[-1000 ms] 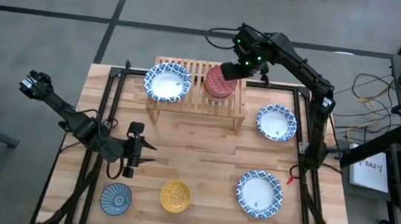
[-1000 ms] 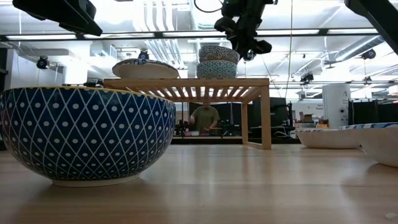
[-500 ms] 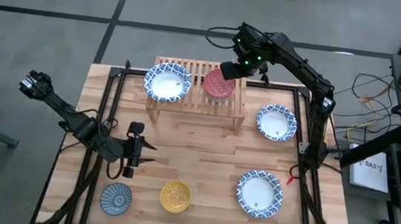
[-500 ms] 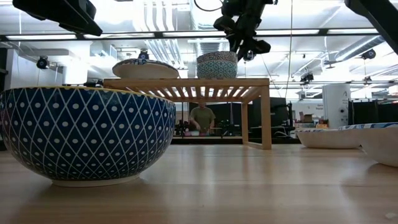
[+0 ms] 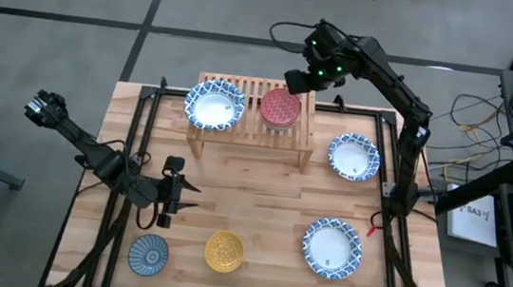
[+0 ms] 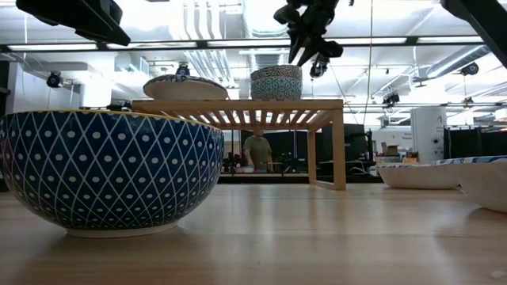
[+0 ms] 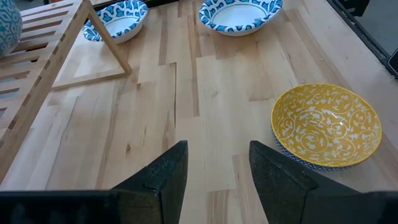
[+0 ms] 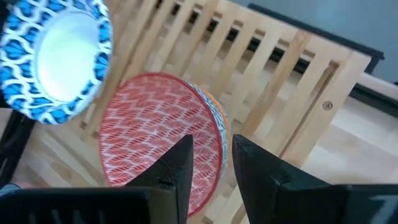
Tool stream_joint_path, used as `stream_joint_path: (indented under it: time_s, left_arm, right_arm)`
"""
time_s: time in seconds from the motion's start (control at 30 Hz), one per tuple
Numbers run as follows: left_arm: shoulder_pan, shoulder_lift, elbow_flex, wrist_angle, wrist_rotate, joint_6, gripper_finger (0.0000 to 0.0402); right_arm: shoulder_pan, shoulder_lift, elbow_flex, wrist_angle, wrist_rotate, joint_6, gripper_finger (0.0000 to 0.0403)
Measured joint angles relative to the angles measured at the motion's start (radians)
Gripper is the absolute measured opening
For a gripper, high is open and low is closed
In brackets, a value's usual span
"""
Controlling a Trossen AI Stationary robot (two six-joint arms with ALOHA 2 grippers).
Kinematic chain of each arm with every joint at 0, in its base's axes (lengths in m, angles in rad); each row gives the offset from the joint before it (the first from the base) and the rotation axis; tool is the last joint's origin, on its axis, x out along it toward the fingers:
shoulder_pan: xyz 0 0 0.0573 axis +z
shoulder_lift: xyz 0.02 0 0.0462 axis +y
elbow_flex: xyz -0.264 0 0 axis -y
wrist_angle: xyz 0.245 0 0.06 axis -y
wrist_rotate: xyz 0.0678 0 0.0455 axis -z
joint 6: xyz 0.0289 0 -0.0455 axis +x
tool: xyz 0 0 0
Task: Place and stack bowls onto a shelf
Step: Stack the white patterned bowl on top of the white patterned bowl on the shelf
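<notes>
The light-wood shelf stands at the table's far side. On its slats rest a white blue-rimmed bowl and a red bowl nested in an orange one. My right gripper is open and hovers above the red bowl's far rim, clear of it. Two white bowls sit on the table's right. A yellow bowl and a grey-blue bowl sit near the near edge. My left gripper is open and waits above the table, left of centre.
A black metal frame runs along the table's left and right sides. A small bowl with a blue diamond-patterned outside fills the low view's near left. Bare wood lies between the shelf and the near bowls. A person shows far behind the shelf.
The red bowl has dropped from sitting high on the orange bowl to nested in it. My right gripper has let go of it, risen, and drawn back toward the far edge.
</notes>
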Motion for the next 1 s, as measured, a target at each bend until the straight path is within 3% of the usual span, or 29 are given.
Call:
stream_joint_path:
  time_s: [0.17,0.43,1.0]
  left_arm:
    - [0.000,0.000,0.000,0.000,0.000,0.000,0.0155]
    - [0.000,0.000,0.000,-0.001,0.000,0.000,0.0155]
    - [0.000,0.000,0.000,-0.001,0.000,0.000,0.0155]
  right_arm:
    - [0.011,-0.039,-0.001,0.005,0.006,-0.078,0.0096]
    - [0.129,-0.118,-0.002,0.003,0.130,-0.202,0.0085]
    - [0.540,-0.194,-0.042,0.041,0.425,-0.149,0.0080]
